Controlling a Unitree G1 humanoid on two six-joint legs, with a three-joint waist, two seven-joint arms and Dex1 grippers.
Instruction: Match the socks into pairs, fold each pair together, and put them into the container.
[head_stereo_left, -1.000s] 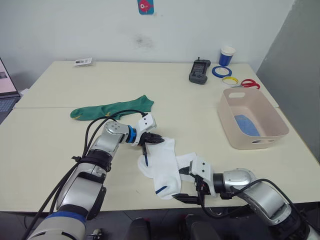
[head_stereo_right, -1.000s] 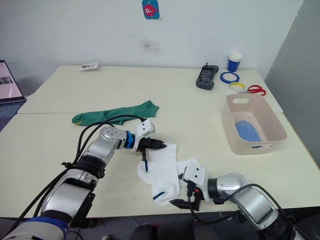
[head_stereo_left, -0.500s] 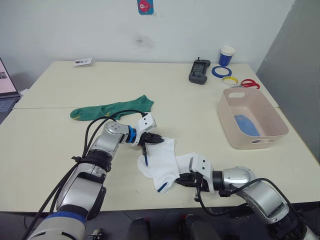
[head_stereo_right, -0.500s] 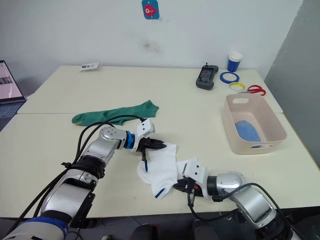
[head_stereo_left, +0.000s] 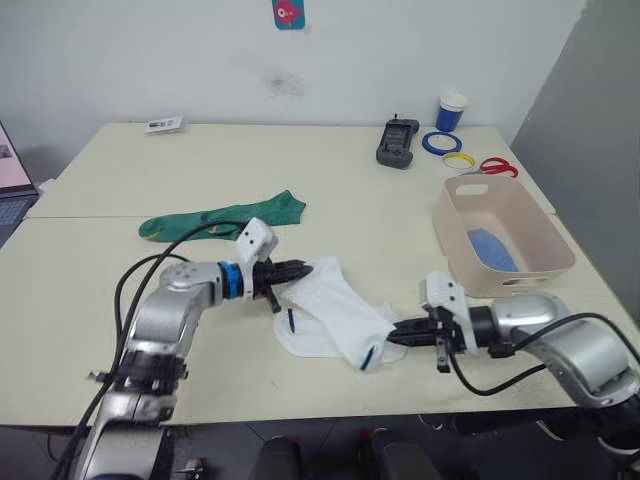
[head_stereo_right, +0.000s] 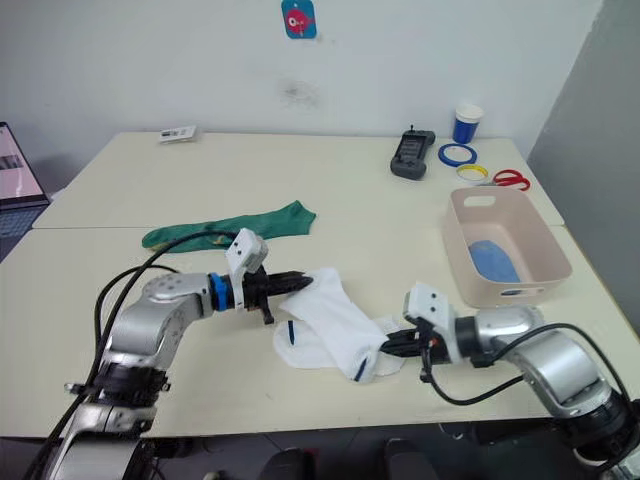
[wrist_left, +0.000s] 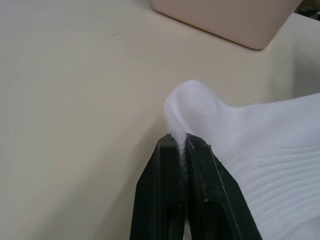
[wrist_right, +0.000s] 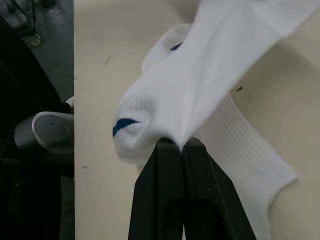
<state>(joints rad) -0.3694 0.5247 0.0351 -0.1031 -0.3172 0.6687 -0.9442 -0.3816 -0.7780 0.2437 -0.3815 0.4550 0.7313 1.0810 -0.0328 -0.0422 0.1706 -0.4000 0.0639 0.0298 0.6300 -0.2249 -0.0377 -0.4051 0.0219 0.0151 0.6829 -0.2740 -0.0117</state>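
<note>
A white sock (head_stereo_left: 338, 303) is stretched just above the table between my two grippers. My left gripper (head_stereo_left: 300, 268) is shut on its upper end, where a fold of white fabric is pinched between the black fingers (wrist_left: 170, 165). My right gripper (head_stereo_left: 392, 338) is shut on the blue-marked end of that white sock (wrist_right: 200, 85). A second white sock (head_stereo_left: 305, 340) lies flat under it. One dark green sock (head_stereo_left: 225, 217) lies behind my left arm. The pale pink container (head_stereo_left: 548, 225) stands at the right with a light blue sock (head_stereo_left: 492, 248) inside.
At the back right stand a black device (head_stereo_left: 397, 143), a blue-and-white paper cup (head_stereo_left: 452, 112), two tape rings (head_stereo_left: 448, 150) and red scissors (head_stereo_left: 495, 167). A small card (head_stereo_left: 165, 124) lies at the back left. A laptop edge (head_stereo_left: 8, 190) shows at far left.
My right gripper shut on the near end of a white sock and swung right with it, drawing the sock taut. My left gripper shifted slightly left, still gripping the other end.
</note>
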